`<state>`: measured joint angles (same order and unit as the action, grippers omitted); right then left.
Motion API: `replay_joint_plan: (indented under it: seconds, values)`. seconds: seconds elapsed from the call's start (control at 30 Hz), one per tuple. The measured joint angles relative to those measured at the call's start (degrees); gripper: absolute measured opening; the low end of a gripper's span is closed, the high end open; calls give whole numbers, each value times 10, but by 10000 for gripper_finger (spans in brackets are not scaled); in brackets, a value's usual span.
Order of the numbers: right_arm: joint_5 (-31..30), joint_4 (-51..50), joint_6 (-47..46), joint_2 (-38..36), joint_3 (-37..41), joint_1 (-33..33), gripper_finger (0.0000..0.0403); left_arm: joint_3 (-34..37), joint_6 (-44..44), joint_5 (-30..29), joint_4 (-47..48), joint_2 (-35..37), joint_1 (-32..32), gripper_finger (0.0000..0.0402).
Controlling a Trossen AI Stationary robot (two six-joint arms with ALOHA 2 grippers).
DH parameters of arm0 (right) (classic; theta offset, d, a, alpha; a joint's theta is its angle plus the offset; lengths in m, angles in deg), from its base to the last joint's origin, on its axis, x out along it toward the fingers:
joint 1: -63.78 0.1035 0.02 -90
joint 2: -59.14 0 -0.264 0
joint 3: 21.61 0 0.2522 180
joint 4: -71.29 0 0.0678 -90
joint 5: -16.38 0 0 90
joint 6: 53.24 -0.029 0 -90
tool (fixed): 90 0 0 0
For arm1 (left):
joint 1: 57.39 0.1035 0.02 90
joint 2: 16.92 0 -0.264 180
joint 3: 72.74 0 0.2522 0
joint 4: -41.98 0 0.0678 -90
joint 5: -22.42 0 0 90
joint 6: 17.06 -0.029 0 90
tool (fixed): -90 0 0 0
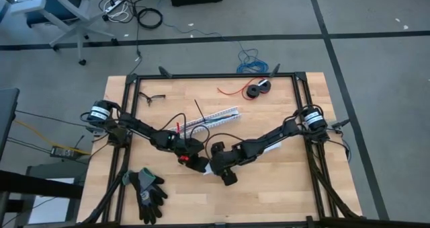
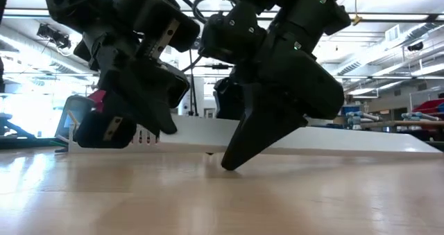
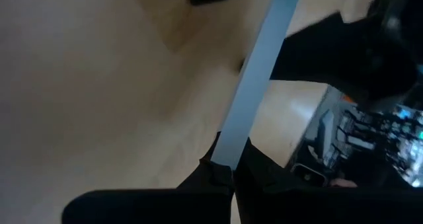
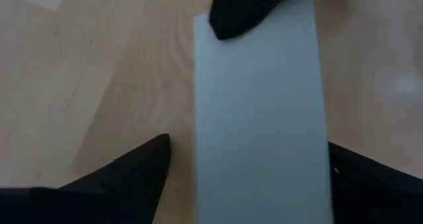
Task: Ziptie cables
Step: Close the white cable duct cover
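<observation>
- The left gripper (image 3: pixel 225 174) is clamped on one end of a pale flat strip (image 3: pixel 254 85). The strip runs straight out from its fingertips, long axis in line with the fingers.
- The right gripper (image 4: pixel 248 164) has its fingers spread wide on either side of the same strip. There is bare table between the strip and at least one finger, so it grasps nothing.
- A dark fingertip of the left gripper rests on the strip just ahead of the right gripper's fingers.
- From above, the two grippers meet tip to tip over the middle of the table (image 1: pixel 282 181).
- The cables (image 1: pixel 215 116) appear to be the thin dark lines in the pale, finely striped band lying flat just beyond both grippers, apart from them. The high view is too coarse to be sure.
- Its long axis runs diagonally, one end near the left gripper's wrist and the other pointing away toward the table's far right.
</observation>
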<state>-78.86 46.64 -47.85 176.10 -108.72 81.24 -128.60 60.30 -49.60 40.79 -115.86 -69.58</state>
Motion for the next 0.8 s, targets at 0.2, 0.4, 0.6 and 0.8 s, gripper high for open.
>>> replay_joint_plan:
  seconds: [0.2,0.4,0.6,0.8]
  values:
    - [-5,-1,1,0,0,-1,274,0,0,-10,-4,0,0,4]
    - [-6,-5,3,0,0,-3,205,0,-9,-13,-7,0,-3,5]
    - [-4,-21,-2,0,1,-3,174,0,-35,-37,-8,0,-4,19]
    - [-6,-41,-17,0,1,-4,175,0,-35,-58,-7,0,-3,54]
